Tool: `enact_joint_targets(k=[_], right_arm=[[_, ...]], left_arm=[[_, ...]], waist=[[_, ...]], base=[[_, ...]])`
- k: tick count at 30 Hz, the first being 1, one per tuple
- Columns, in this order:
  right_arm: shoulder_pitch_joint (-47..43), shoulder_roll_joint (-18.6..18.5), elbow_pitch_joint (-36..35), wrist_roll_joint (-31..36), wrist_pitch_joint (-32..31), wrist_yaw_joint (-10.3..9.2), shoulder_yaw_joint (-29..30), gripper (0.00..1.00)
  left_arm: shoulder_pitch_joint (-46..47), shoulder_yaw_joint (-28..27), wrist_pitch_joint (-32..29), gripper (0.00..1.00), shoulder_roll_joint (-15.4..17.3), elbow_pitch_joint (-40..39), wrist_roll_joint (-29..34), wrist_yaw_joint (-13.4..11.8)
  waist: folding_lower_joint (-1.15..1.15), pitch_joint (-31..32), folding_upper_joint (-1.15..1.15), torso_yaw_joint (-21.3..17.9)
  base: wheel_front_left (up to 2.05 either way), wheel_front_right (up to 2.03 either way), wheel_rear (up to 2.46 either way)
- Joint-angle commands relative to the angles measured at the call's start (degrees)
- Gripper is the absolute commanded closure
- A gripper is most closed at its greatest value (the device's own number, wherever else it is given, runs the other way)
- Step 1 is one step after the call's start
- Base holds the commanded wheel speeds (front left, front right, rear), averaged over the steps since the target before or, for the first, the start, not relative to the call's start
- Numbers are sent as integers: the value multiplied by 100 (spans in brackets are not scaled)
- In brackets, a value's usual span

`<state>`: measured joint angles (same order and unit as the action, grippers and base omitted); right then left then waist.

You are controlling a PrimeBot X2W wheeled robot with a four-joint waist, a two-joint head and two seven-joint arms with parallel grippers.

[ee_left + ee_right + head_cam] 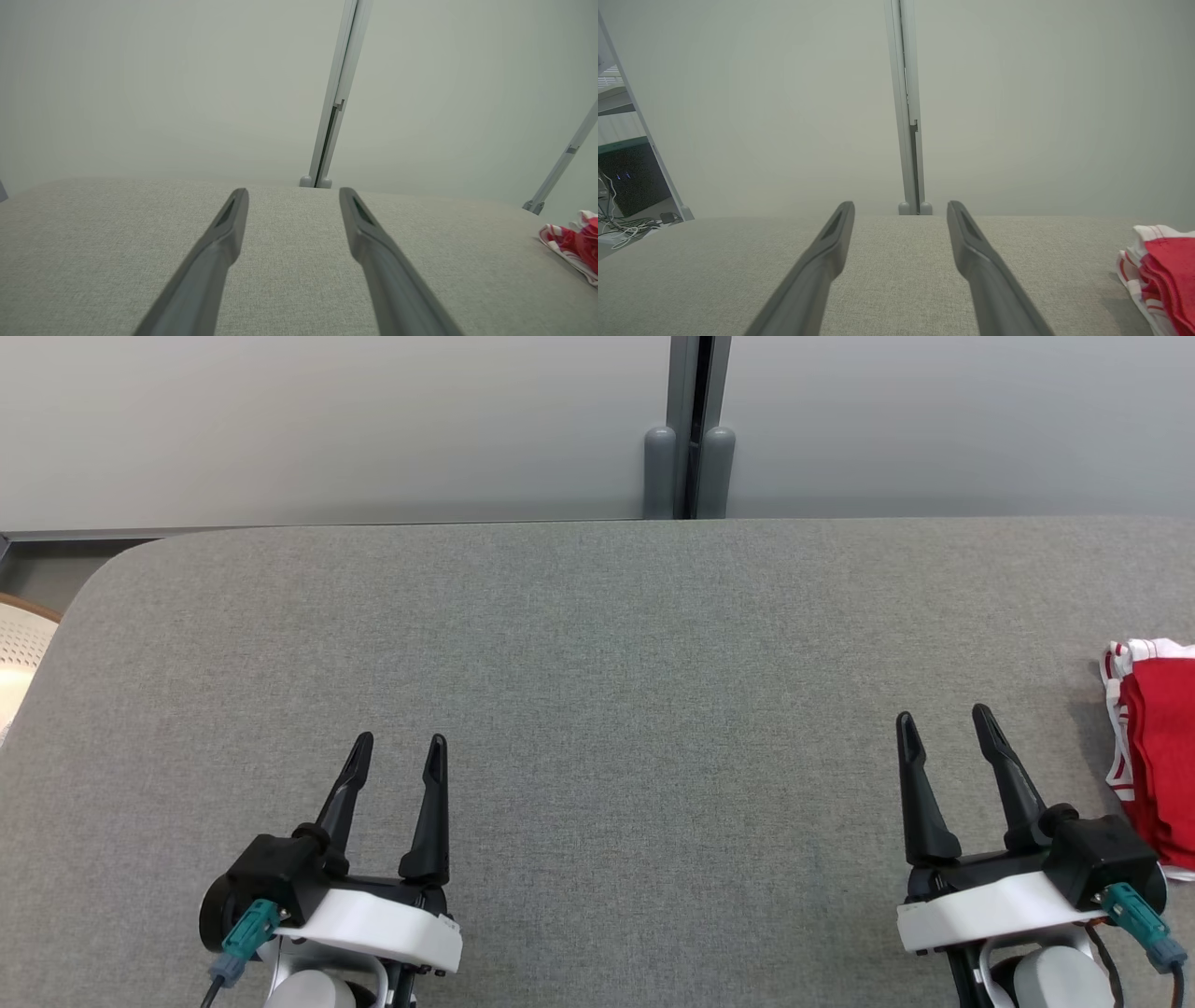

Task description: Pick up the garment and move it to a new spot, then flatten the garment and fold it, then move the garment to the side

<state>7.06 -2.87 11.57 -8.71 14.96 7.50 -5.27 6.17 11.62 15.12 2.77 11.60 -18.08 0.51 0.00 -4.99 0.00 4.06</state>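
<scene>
**Pincers Spread and Empty, Garment Off to the Right**

Found the left pincer (400,739) spread wide and holding nothing, well above the grey cloth-covered table (597,635). Found the right pincer (943,714) likewise spread and empty. Spotted the red-and-white garment (1158,756) bunched in layers just to the right of the right pincer, clear of its fingers, and far to the right of the left pincer. Could not tell its full extent, nor how near to the table's rim, with the head view's edge cutting it off.

Judged the risks thus. Could pinch only the top layer and leave the rest trailing or unfolding. Could shove the pile further right, perhaps off the table, with a sideways approach. Could snag the table's cloth cover by coming down too steeply. Would strain any two-handed lift, given the left pincer's long reach across.
</scene>
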Motion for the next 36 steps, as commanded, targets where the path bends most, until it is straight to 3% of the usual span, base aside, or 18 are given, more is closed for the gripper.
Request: enact_joint_targets(k=[1,9,10,14,36], right_arm=[[19,-7,-30,-23,30,-3,1,0],[25,-7,3,-66,30,-3,-25,0],[1,0,11,-43,0,0,-35,100],[-132,5,208,-41,-16,0,-67,100],[-117,-110,196,-2492,-493,0,134,100]], left_arm=[[-27,-29,2,0,25,-11,-2,36],[-35,-106,2,0,25,-108,-29,9],[-5,-87,-1,100,2,-98,-12,19],[-130,-60,-19,100,-14,87,-13,12],[-80,-407,-502,100,104,133,-2207,207]], waist=[[0,-6,0,0],[0,31,0,-31],[0,31,0,-30],[0,36,0,-33],[0,114,0,-98]], base=[[0,0,0],[0,0,0],[0,0,0],[0,0,0],[0,0,0]])
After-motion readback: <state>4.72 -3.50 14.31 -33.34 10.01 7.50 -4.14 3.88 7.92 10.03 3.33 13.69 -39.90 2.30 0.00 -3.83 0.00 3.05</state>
